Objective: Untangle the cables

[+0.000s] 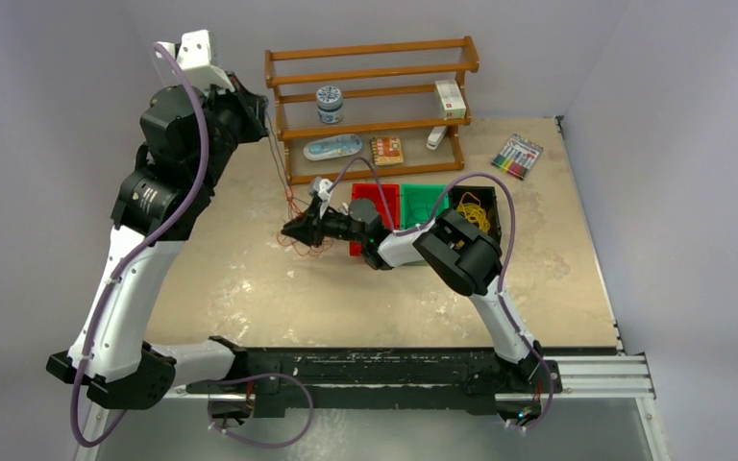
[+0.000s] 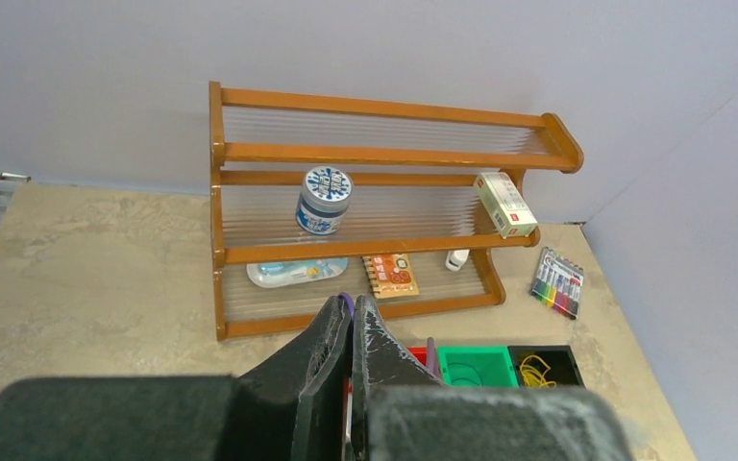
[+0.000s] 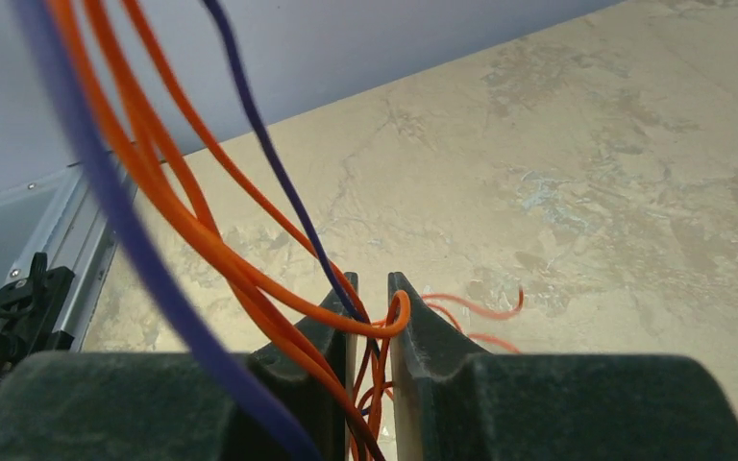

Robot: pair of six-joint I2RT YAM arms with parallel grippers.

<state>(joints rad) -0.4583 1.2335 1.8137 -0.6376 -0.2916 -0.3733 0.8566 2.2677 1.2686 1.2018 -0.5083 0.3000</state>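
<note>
The cables (image 1: 306,242) are a small tangle of thin orange-red and dark strands on the table, left of the red bin. A few strands (image 1: 276,158) rise from it to my left gripper (image 1: 265,113), held high near the rack's left post. In the left wrist view that gripper (image 2: 351,303) is shut, with a purple bit of strand at its tip. My right gripper (image 1: 291,230) is low at the tangle. In the right wrist view its jaws (image 3: 372,280) stand narrowly apart around orange cables (image 3: 202,230) and a dark purple strand (image 3: 279,173). One orange loop hooks over the right fingertip (image 3: 405,303).
A wooden rack (image 1: 370,48) stands at the back holding a tin (image 1: 330,104), a small box (image 1: 451,98) and flat items. Right of the tangle sit a red bin (image 1: 365,192), a green bin (image 1: 423,200) and a black bin (image 1: 457,200) with yellow loops. A marker pack (image 1: 517,156) lies far right.
</note>
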